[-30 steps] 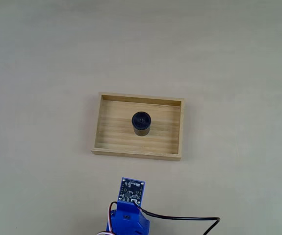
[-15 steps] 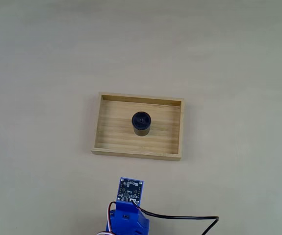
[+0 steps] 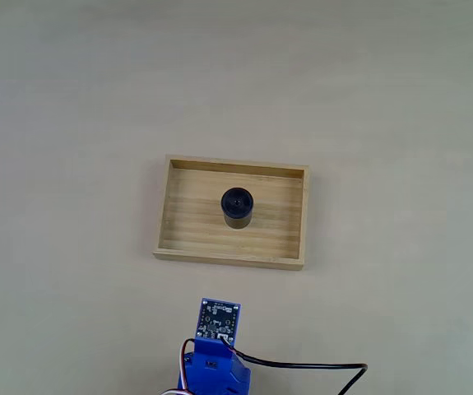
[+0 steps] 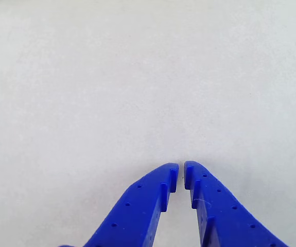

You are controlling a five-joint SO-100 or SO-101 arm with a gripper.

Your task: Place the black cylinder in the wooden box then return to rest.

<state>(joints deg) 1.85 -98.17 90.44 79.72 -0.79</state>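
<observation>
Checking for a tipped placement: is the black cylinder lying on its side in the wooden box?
No, the black cylinder stands upright on the wooden box floor, round top up.

I count one wooden box (image 3: 231, 214) on the table (image 3: 384, 107), and one black cylinder (image 3: 238, 207) standing inside it. Of my own parts I count one blue arm (image 3: 215, 366) with one small circuit board (image 3: 220, 319) on it and one black cable (image 3: 302, 366) trailing off, plus one gripper (image 4: 181, 177) made of two blue fingers (image 4: 142, 206).
</observation>
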